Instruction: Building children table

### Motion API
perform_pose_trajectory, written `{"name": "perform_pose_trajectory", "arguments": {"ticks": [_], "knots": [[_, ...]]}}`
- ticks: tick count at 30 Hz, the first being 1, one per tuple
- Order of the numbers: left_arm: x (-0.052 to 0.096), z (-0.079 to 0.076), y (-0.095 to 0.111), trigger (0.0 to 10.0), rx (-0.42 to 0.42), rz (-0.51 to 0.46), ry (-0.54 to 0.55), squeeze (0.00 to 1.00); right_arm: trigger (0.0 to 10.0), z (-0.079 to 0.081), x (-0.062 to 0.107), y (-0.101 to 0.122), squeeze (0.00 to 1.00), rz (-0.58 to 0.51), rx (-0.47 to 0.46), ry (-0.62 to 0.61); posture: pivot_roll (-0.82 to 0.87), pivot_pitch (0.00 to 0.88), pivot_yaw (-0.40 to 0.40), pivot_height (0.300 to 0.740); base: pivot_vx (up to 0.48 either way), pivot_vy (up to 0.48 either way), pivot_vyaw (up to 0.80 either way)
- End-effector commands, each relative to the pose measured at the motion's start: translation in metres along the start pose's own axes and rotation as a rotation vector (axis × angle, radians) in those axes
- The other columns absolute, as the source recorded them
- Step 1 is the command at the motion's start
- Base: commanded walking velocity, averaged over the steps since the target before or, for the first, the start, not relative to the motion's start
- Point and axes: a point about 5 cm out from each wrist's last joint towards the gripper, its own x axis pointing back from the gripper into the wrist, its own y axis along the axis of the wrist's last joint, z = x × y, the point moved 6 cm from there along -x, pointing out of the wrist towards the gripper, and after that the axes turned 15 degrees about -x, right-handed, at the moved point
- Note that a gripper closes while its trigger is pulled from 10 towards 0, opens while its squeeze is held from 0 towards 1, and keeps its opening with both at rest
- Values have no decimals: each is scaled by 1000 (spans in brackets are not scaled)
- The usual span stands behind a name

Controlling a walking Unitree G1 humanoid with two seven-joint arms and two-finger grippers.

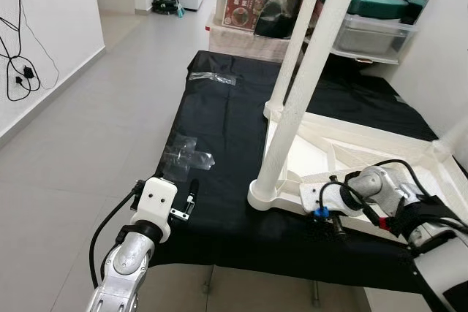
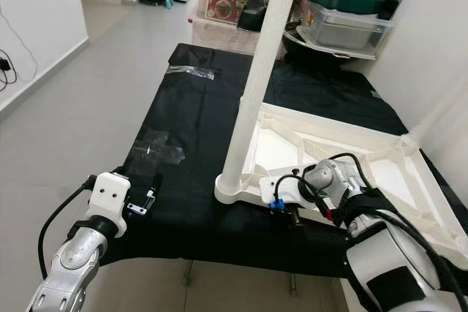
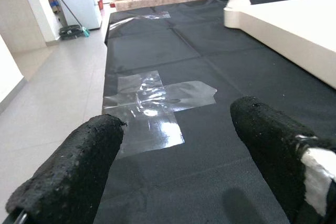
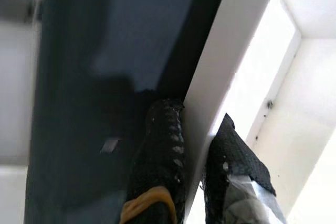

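Tabletop [image 2: 409,173] lies upside down on the black mat [image 2: 197,115], so its legs [image 2: 256,78] stand upward for fitting. Right gripper [image 4: 197,153] pinches its near rim, probably steadying it; left gripper [image 3: 173,150] hovers spread and empty over the mat.

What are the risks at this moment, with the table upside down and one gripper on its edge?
The right gripper pinches only the thin rim of the white table top, so it may slip. The upright legs could sway if the top is pulled. The black mat might drag along.

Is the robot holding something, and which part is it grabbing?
Yes. The right gripper pinches the near rim of the upside-down white table. The left gripper is open, holding nothing.
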Motion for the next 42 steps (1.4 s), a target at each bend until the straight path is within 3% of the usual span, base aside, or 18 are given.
{"name": "perform_pose_trajectory", "arguments": {"ticks": [1,2,5,10,16,17,18,19,22,23,24,25,26,27,33,41,42], "knots": [[1,-10,-5,10000,-3,15,-30,0,0,-5,7,33,0,-69,401,-38,46,0,-163,740,0,0,0],[0,-10,-5,10000,-2,14,-31,0,0,-4,8,42,0,-97,505,-51,46,0,-163,740,0,0,0],[0,-11,-4,10000,-2,13,-31,0,0,-3,9,47,0,-114,564,-58,46,0,-163,740,0,0,0],[-1,-14,-4,10000,2,14,-38,0,0,-5,14,61,0,-135,752,-69,33,0,-161,740,0,0,0],[-1,-15,-4,10000,3,15,-38,0,0,-15,14,67,0,-141,770,-140,33,0,-166,740,0,0,0],[-2,-14,-5,10000,1,18,-34,0,3961,-34,18,68,0,-133,718,-260,36,0,-168,740,0,0,0],[-2,-14,-5,10000,1,18,-34,0,3961,-34,18,68,0,-133,718,-260,36,0,-168,740,0,0,0],[-1,-13,-6,10000,0,20,-32,0,10000,-49,22,67,0,-119,654,-343,36,0,-168,740,0,0,0],[-1,-12,-6,10000,-1,21,-30,0,10000,-60,27,66,0,-111,600,-414,36,0,-168,740,0,0,0],[0,-12,-8,10000,-2,24,-29,0,10000,-81,37,51,78,-69,391,-526,36,0,-163,740,0,0,0],[0,-11,-8,10000,-3,25,-30,0,10000,-85,39,45,78,-56,326,-552,36,0,-161,740,0,0,0],[0,-11,-9,10000,-5,26,-30,0,10000,-88,41,37,929,-50,246,-572,36,0,-160,740,0,0,0],[0,-11,-9,10000,-5,26,-30,0,10000,-88,41,37,929,-50,246,-572,36,0,-160,740,0,0,0],[0,-11,-8,10000,-7,25,-31,0,10000,-89,43,30,1000,-44,177,-585,36,0,-160,740,0,0,0],[-1,-9,-7,10000,-12,21,-28,0,10000,-90,49,-5,1000,-6,-65,-663,38,0,-152,740,0,0,0],[0,-8,-8,10000,-19,22,-31,0,10000,-78,49,-18,1000,-59,-168,-633,37,0,-148,740,0,0,0],[0,-7,-9,10000,-19,23,-30,0,10000,-75,51,-20,1000,-104,-248,-614,34,0,-149,740,0,0,0]]}}
